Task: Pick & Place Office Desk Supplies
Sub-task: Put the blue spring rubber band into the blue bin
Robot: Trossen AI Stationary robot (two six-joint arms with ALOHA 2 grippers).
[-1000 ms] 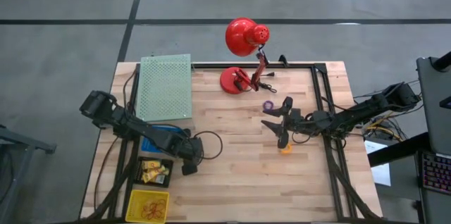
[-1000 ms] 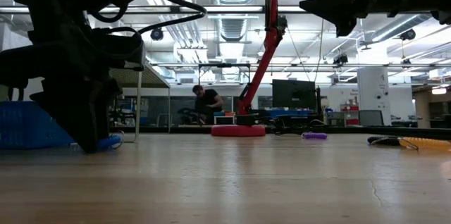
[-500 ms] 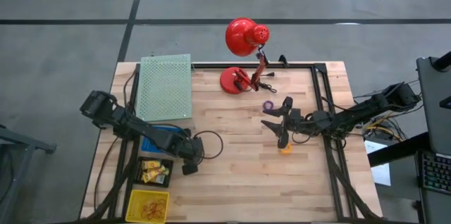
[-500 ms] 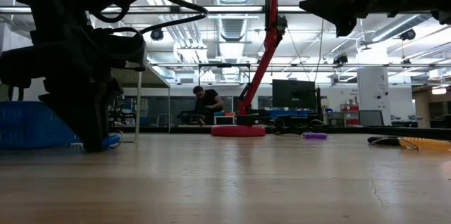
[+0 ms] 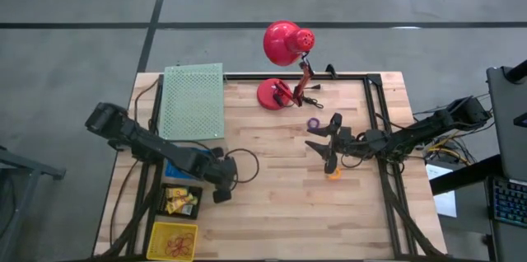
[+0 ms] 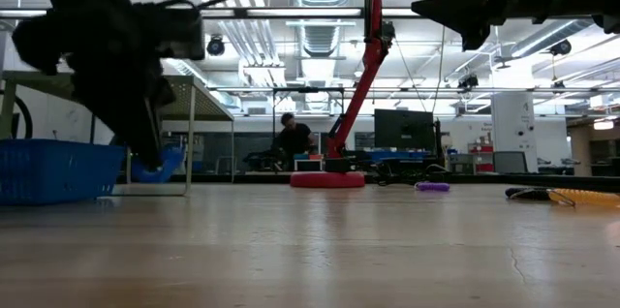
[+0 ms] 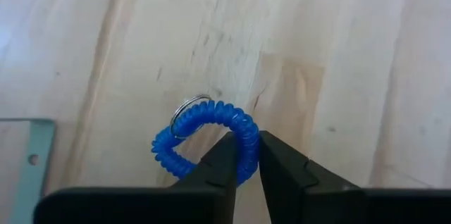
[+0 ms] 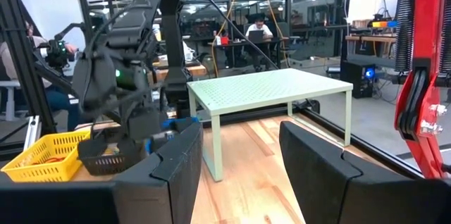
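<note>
A blue coiled ring (image 7: 204,136) with a small metal split ring (image 7: 185,108) is in my left gripper (image 7: 245,143), which is shut on it near the table's left front (image 5: 221,193). The low view shows the ring (image 6: 163,164) off the wood. My right gripper (image 5: 321,143) waits open and level at the middle right. Below it a purple ring (image 5: 314,122) and an orange ring (image 5: 333,175) lie flat on the table. My left gripper pinches the coil's band (image 7: 246,155) between its two fingertips, on the side of the loop opposite the metal split ring. The fingers slant steeply down from above. The ring is lifted clear of the table and juts out past the fingertips.
A green perforated stand (image 5: 193,101) is at the far left, with a blue basket (image 6: 48,172) beside it. A black tray of yellow pieces (image 5: 181,202) and a yellow basket (image 5: 173,240) sit at the near left. A red desk lamp (image 5: 284,44) stands at the far middle.
My left gripper has shut on the blue coiled ring and risen, lifting the ring from the table until it hangs clear.
</note>
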